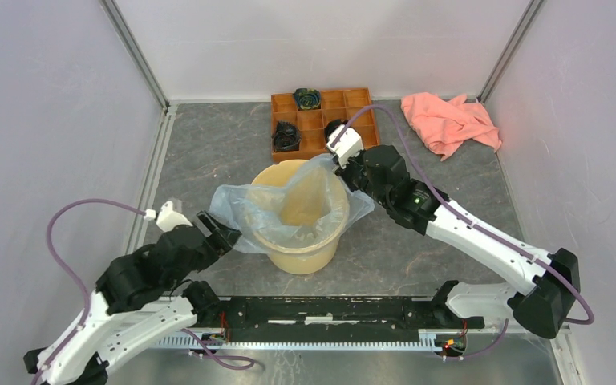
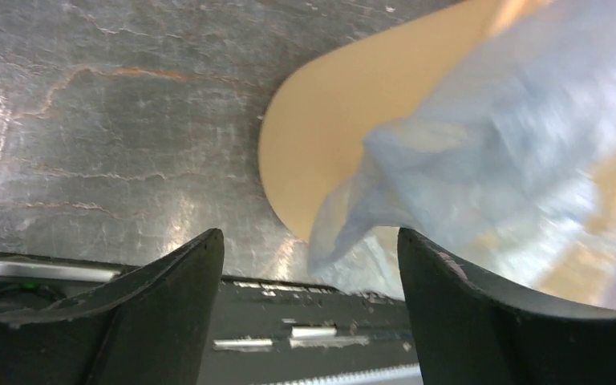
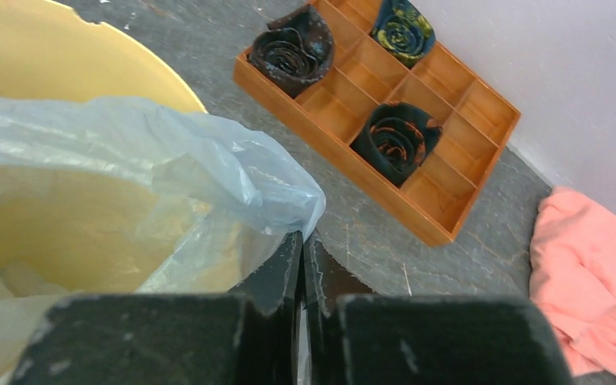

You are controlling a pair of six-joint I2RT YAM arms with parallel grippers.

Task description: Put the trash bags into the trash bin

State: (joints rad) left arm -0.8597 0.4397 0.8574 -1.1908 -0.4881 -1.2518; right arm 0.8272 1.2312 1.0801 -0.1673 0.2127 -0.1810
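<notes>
The pale yellow trash bin [image 1: 301,249] stands mid-table. The translucent blue-grey trash bag [image 1: 237,210] is draped into its mouth and spills over the rim on both sides. My right gripper [image 1: 339,164] is at the far right rim, shut on the bag's edge [image 3: 208,160], with the film pinched at its tips [image 3: 301,237]. My left gripper [image 1: 226,233] sits at the near left side, open. In the left wrist view a bag corner [image 2: 345,241] hangs loose before the wide gap of that gripper [image 2: 309,241], beside the bin wall [image 2: 329,104].
A compartmented orange-brown wooden tray [image 1: 353,98] holding dark rolled items lies behind the bin. A salmon-pink cloth [image 1: 449,120] lies at the back right. The black base rail [image 1: 329,309] runs along the near edge, and white walls enclose the table.
</notes>
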